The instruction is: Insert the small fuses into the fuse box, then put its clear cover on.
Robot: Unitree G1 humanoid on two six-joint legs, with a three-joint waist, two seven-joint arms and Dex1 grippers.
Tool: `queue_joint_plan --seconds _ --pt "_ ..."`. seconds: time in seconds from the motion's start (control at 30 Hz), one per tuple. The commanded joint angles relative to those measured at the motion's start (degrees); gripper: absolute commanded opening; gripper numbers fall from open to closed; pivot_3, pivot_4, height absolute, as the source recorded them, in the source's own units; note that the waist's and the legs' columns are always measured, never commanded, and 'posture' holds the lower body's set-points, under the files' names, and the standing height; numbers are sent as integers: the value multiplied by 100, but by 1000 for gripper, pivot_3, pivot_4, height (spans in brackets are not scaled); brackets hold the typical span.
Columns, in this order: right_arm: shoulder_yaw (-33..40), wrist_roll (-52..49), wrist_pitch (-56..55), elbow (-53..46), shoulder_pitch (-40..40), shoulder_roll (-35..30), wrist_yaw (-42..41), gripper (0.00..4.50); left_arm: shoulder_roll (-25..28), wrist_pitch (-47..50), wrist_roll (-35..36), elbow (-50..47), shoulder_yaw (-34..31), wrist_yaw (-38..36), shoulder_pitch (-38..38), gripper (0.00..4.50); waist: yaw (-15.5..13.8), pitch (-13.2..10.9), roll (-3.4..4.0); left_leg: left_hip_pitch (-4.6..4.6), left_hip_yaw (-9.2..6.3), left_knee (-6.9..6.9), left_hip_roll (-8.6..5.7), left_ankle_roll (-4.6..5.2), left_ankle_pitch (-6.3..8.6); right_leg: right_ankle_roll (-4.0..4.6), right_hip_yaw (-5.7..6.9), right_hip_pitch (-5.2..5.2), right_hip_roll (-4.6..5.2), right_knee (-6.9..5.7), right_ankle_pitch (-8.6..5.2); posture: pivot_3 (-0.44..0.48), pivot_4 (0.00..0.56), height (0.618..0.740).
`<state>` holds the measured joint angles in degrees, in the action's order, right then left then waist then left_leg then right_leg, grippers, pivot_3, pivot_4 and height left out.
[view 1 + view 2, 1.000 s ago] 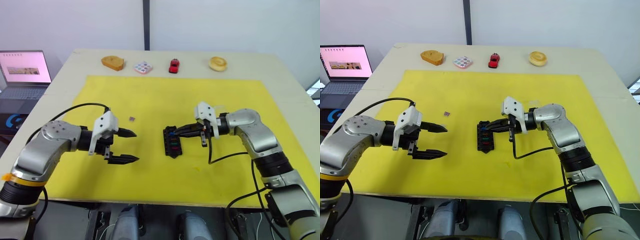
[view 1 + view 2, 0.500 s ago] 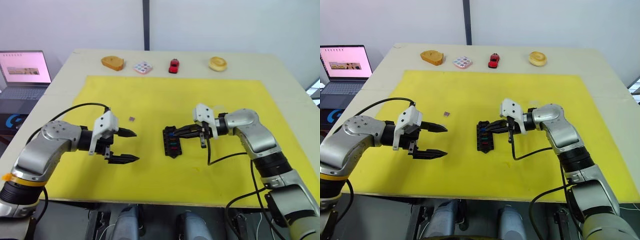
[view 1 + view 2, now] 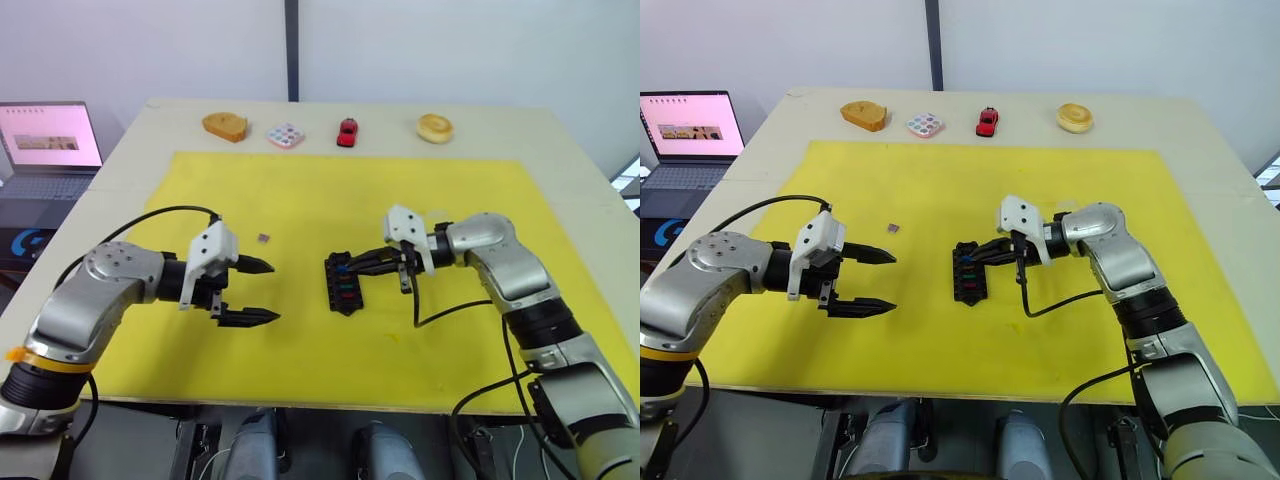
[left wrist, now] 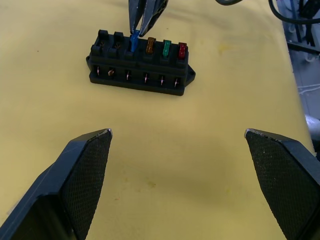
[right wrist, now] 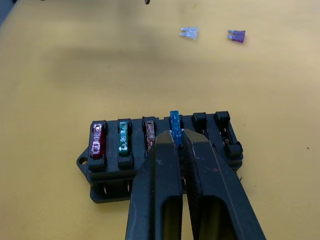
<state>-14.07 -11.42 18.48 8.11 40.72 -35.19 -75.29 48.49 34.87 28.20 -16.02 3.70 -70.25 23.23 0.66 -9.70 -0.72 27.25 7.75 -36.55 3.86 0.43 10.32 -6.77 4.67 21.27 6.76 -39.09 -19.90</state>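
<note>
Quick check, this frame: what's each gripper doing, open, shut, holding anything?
Left gripper: open, empty, above the mat.
Right gripper: shut on the blue fuse, at a slot of the fuse box.

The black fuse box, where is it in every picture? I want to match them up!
Left eye view: the fuse box sits mid-mat, at the right gripper tips.
Right eye view: same spot, centre of the yellow mat.
Left wrist view: upper middle, beyond the open left fingers.
Right wrist view: centre, just behind the fingers.
Shared landmark: the blue fuse pinched over its fourth slot.
</note>
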Motion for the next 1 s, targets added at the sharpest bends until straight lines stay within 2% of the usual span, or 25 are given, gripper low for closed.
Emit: queue_joint_plan --seconds 0.03,0.63,1.0 --pt "34 -27 101 -291 143 -90 -36 0 3 -28 66 -200 5 8 13 4473 -2 0 0 0 0 0 0 0 0 0 0 0 0 0 0 0 150 740" --pt "229 -408 445 -406 299 -99 -186 0 -3 -86 25 -192 18 3 -54 4473 -5 0 0 1 0 -1 0 0 0 0 0 1 0 0 0 0 150 740" --pt "-24 -35 -209 -127 422 -115 -301 0 -17 -89 26 -193 36 4 -61 4473 0 0 0 1 1 -1 0 0 0 0 0 3 0 -1 0 0 150 740"
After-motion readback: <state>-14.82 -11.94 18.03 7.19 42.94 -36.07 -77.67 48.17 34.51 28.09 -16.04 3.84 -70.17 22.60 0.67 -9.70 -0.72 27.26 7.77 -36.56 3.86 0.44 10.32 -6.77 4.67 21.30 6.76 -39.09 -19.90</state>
